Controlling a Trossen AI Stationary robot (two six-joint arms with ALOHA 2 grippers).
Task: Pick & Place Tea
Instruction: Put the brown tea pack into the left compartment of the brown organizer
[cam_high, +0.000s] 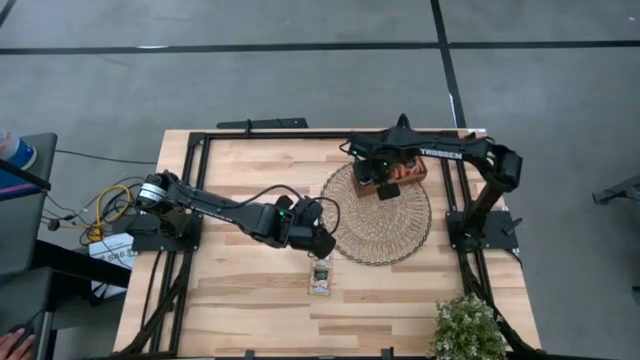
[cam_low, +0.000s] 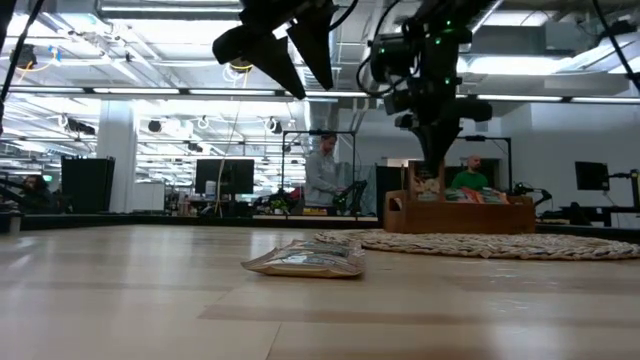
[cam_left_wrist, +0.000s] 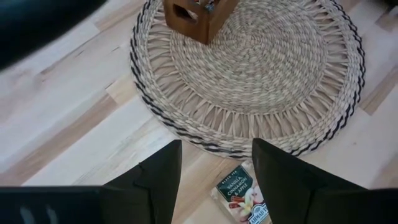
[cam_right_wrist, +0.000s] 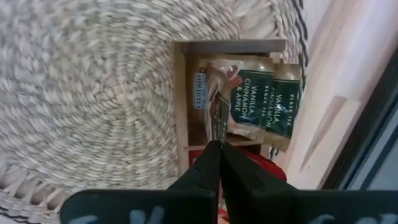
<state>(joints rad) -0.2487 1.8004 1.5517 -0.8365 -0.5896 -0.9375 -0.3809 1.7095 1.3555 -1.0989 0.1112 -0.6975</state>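
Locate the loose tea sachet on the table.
The tea sachet lies flat on bare wood near the table's front, just outside the wicker mat, below the open left gripper.

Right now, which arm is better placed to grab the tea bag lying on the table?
The left. Its gripper hovers open right above the tea sachet, while the right gripper, jaws shut, is over the wooden tray.

L gripper (cam_left_wrist: 216, 180) fingers apart above a tea sachet (cam_left_wrist: 242, 199) on the table (cam_left_wrist: 68, 118). Wicker mat (cam_left_wrist: 261, 81) just beyond, w/ wooden tray (cam_left_wrist: 196, 17) on it.

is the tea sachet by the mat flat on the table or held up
Flat on the table: the tea sachet lies loose beside the wicker mat, under the open left hand.
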